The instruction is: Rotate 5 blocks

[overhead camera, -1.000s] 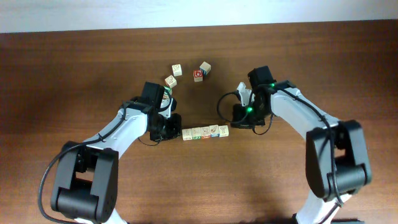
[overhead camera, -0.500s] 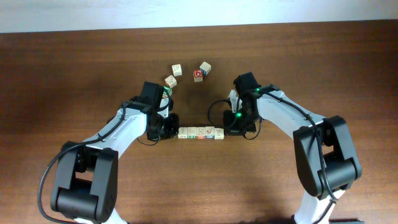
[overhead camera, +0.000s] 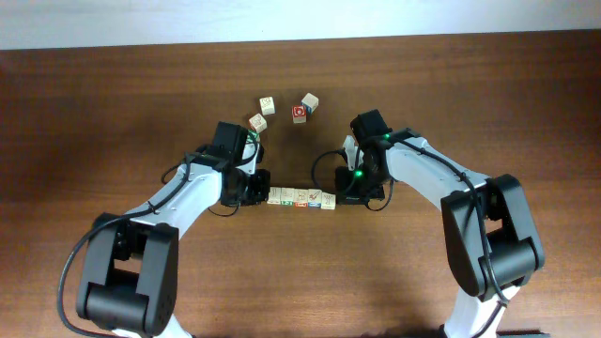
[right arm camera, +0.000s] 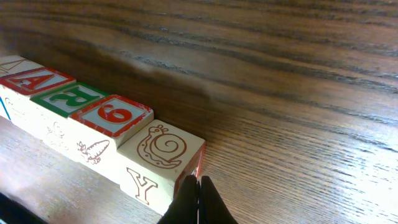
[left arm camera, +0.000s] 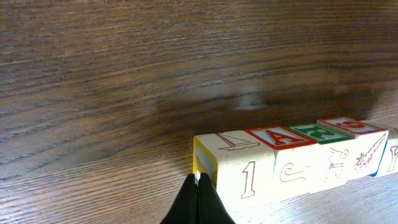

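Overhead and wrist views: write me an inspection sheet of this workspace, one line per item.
Surface: brown wood-grain table.
Job's things: row of five blocks side by side, with A, R, 9 and a snail among the far side faces.
Clutter: loose cubes behind the row, including a red-faced cube.
End effectors: left end effector shut, tips at the row's left end; right end effector shut, tips at the snail block's end.
Cables: black cables loop along both arms, close by the row at the right gripper.
Surroundings: pale strip beyond the table's far edge; nothing else seen.
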Controlling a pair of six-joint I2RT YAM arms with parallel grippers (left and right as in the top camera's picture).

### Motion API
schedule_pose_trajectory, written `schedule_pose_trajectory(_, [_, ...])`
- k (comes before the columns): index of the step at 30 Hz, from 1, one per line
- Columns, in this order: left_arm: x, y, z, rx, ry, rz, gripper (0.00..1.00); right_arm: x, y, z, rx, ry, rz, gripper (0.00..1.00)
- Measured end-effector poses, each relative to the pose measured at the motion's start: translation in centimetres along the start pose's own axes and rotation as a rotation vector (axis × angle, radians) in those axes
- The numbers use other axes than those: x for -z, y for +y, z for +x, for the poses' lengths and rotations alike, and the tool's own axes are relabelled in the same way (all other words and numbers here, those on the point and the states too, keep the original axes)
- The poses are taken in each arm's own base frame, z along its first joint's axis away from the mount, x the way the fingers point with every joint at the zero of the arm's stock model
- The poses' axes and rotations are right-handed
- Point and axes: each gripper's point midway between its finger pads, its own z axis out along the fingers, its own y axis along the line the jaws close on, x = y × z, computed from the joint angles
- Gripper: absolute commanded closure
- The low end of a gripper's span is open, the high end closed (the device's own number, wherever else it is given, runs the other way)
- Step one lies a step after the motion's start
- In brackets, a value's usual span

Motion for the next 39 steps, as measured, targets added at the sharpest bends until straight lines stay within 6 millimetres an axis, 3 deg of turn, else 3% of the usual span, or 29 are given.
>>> schedule_pose_trajectory(9, [0.0, -0.1, -1.0, -0.039, -0.041, 0.003, 1.0, 0.0, 0.0, 0.0, 0.0, 0.0, 0.0, 0.96])
schedule_pose_trajectory(31, [0.0, 0.6, -1.1, -0.036, -0.047, -0.04, 1.0, 0.1, 1.1, -1.8, 0.045, -0.076, -0.03, 0.95])
schedule_pose_trajectory(39, [0.1, 1.4, -1.0, -0.027, -0.045, -0.073, 1.0, 1.1, 2.9, -2.0, 0.126, -0.132, 0.042, 0.95])
